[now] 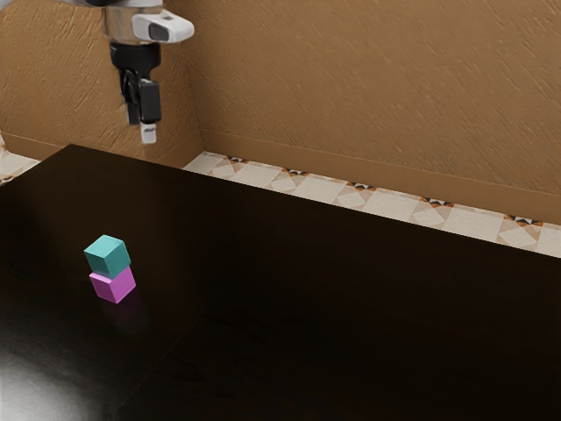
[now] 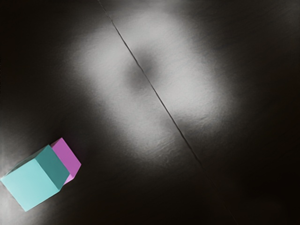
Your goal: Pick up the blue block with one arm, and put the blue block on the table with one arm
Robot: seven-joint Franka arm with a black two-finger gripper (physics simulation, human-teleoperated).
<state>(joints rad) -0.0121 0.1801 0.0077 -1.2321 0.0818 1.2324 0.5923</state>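
High above the table's far edge, toward the exterior view's upper left, hangs my gripper [image 1: 147, 130], well apart from the blocks. The blue block [image 1: 108, 256], teal in colour, rests on top of a pink block [image 1: 114, 284] on the dark table [image 1: 289, 298]. Seen from my hand, the blue block [image 2: 33, 183] covers much of the pink block [image 2: 67, 160] beneath it. Neither block touches the gripper.
A brown textured wall [image 1: 377, 96] rises beyond the table, with a patterned tile floor [image 1: 324, 193] between them. A thin dark seam [image 2: 159, 98] runs across the glossy tabletop.
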